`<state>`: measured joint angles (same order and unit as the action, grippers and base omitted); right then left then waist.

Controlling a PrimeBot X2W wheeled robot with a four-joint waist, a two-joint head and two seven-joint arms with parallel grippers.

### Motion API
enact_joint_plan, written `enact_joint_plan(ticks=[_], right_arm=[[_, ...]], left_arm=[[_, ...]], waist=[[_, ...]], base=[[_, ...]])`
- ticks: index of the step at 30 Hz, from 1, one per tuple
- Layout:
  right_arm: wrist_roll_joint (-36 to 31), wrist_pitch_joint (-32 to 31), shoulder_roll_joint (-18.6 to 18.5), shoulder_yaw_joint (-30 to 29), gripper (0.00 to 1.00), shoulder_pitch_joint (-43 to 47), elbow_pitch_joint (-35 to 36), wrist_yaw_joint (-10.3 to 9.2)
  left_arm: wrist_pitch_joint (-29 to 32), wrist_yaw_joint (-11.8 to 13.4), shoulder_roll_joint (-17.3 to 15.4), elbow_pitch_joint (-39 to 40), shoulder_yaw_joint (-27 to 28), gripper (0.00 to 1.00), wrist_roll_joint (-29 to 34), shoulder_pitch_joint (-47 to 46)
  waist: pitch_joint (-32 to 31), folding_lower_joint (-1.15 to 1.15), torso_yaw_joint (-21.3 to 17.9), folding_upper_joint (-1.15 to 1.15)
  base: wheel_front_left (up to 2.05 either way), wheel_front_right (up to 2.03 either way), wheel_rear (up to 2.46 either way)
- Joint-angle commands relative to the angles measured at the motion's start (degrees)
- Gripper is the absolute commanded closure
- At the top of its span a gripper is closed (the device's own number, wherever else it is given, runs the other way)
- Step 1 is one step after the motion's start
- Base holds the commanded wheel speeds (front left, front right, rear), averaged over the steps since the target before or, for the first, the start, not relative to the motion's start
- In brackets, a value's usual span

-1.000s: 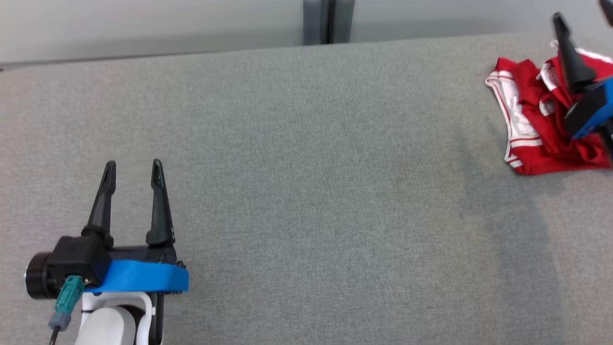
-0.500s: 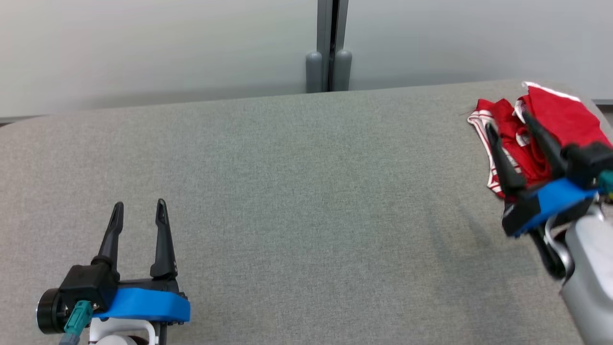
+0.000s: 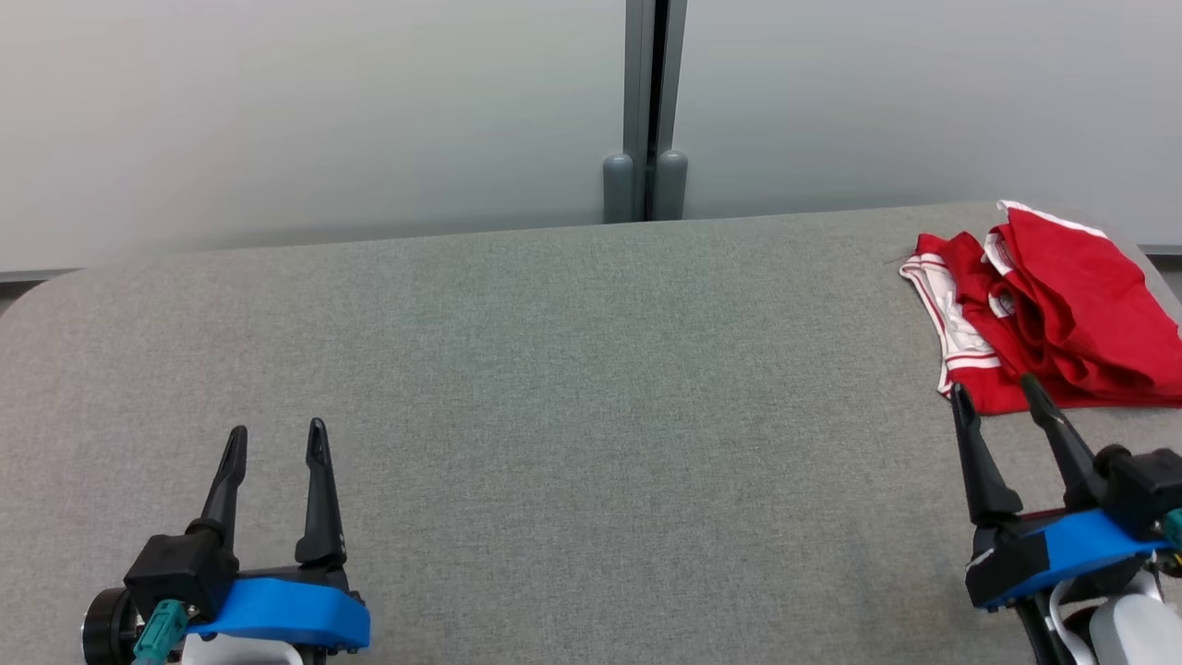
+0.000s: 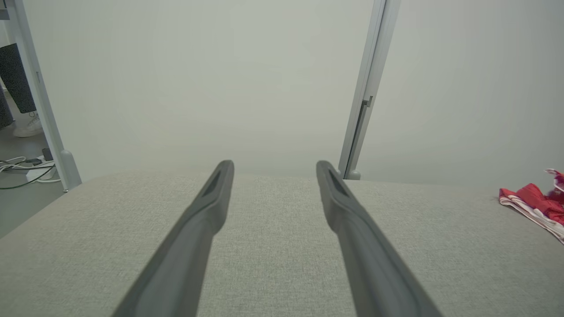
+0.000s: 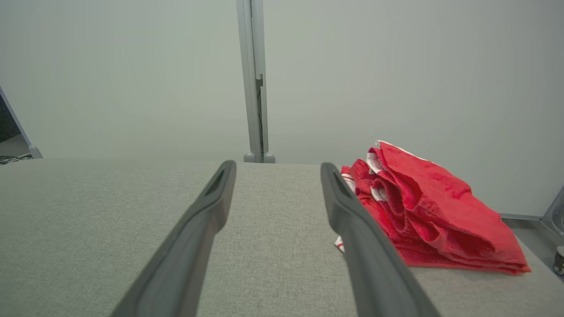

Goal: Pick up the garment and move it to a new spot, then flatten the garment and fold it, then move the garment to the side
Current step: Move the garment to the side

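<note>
Red white-trimmed garment (image 3: pixel 1071 296), seemingly folded, any writing unreadable; left tool (image 3: pixel 277 427) and right tool (image 3: pixel 993 383) spread wide, empty.

The grey padded table (image 3: pixel 591 388) gives open passage from its left edge across the middle. The bunched red garment (image 3: pixel 1080 296) takes up the far right corner. A pale partition wall (image 3: pixel 323 111) and its metal post (image 3: pixel 654 102) close off the far edge.

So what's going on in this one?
Nothing is being held. A red garment with white trim lies in a loosely folded heap at the right end of the grey table. The robot's right gripper is open beside its near edge, and the left gripper is open over the table's left side.
</note>
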<state>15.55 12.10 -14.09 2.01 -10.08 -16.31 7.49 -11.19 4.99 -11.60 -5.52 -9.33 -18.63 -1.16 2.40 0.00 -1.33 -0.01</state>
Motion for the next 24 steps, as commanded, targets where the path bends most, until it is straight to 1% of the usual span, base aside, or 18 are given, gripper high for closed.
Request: enact_joint_plan(ticks=[1, 8, 13, 18, 24], right_arm=[[-0.9, -0.6, 0.9, -0.8, 0.00, 2.3, 1.8, 0.01], [-4.5, -4.5, 6.2, -3.7, 0.00, 9.5, 10.6, 0.01], [-6.0, -6.4, 9.4, -5.1, 0.00, 12.0, 14.6, 0.01], [-6.5, -7.8, 10.8, -6.3, 0.00, 12.4, 15.5, 0.01], [-6.8, -8.5, 11.2, -7.2, 0.00, 12.0, 15.6, 0.01]], left_arm=[[-0.2, 0.1, -0.1, -0.2, 0.2, 0.00, -0.1, 0.7], [-0.1, 0.5, -0.4, -0.3, 0.2, 0.00, -0.6, 2.0], [0.5, 1.1, -0.8, -0.5, 0.1, 0.00, -0.3, 2.4], [0.7, 1.5, -1.1, -0.5, 0.0, 0.00, -0.4, 2.6], [0.6, 1.5, -1.2, -0.5, -0.3, 0.00, -0.5, 2.1]], waist=[[-0.4, 0.00, 0.1, 0.01], [-1.8, 0.00, 0.7, 0.01], [-2.4, 0.00, 0.8, 0.01], [-2.4, 0.00, 0.9, 0.01], [-2.4, 0.00, 1.1, 0.01]], base=[[0.00, 0.00, 0.00], [0.00, 0.00, 0.00], [0.00, 0.00, 0.00], [0.00, 0.00, 0.00], [0.00, 0.00, 0.00]])
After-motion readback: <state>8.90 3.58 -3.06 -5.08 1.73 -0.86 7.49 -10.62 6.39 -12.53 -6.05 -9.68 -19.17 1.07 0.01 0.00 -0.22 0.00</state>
